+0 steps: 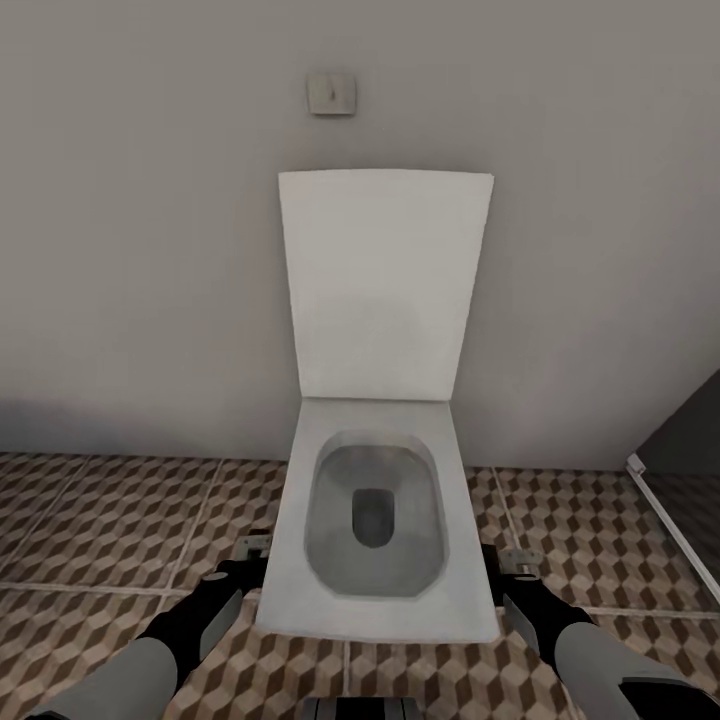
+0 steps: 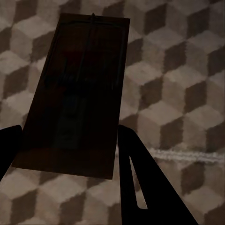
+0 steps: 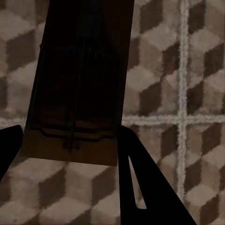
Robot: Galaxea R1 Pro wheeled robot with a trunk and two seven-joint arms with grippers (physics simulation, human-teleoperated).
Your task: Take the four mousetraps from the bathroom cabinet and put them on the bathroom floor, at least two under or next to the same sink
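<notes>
In the left wrist view a mousetrap point(image 2: 77, 89), a flat dark-shaded wooden board with wire parts, sits between my left gripper's fingers; the left gripper point(image 2: 70, 140) is shut on its end. My right gripper point(image 3: 70, 140) is shut on a second mousetrap point(image 3: 79, 84) in the same way. Both traps hang above the cube-patterned bathroom floor point(image 1: 100, 520). Seen from the head, the left gripper point(image 1: 240, 580) and right gripper point(image 1: 515, 580) sit low on either side of a toilet bowl. The cabinet and the sink are out of view.
A white toilet point(image 1: 375, 560) with its lid raised stands straight ahead against a grey wall, with a flush plate point(image 1: 331, 93) above it. A dark panel with a pale edge point(image 1: 680, 500) stands at the right. Tiled floor lies open to the left and right of the toilet.
</notes>
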